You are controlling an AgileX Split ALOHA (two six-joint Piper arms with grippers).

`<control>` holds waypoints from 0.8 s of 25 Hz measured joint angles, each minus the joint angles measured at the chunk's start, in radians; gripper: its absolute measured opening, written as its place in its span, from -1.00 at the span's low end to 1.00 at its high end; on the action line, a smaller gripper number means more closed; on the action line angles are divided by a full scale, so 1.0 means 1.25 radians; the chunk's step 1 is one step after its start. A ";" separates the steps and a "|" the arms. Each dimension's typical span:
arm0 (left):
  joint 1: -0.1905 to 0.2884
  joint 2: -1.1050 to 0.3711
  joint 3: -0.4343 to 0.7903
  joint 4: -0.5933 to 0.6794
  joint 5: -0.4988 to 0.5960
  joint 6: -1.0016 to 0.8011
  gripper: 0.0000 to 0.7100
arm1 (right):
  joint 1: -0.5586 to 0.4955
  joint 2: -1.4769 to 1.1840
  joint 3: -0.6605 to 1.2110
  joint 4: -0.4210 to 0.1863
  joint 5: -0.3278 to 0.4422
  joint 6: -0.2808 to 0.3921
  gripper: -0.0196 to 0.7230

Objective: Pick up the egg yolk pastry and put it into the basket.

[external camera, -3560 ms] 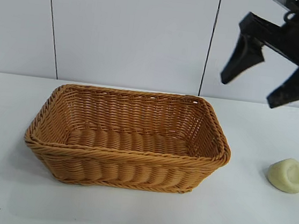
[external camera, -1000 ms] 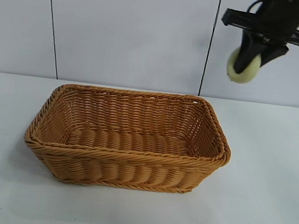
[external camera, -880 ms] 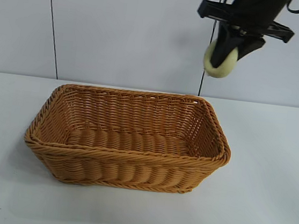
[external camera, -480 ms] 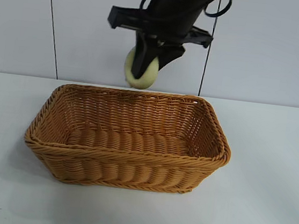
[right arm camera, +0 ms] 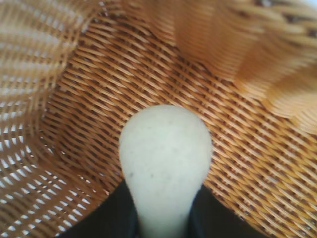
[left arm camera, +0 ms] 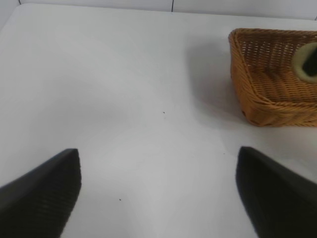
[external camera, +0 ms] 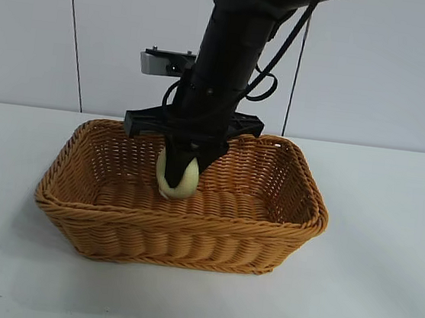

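Smooth domed pastry [external camera: 177,179], woven basket [external camera: 181,236].

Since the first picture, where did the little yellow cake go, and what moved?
The right gripper took the egg yolk pastry off the table at the right, lifted it, carried it leftward and lowered it inside the basket. It is not let go yet; the fingers are around it. The basket stayed put, and the left gripper sits open beside it.

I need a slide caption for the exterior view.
Right gripper lowers the egg yolk pastry into the basket.
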 joint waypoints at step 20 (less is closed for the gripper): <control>0.000 0.000 0.000 0.000 0.000 0.000 0.86 | -0.099 -0.053 -0.191 -0.179 0.234 0.117 0.90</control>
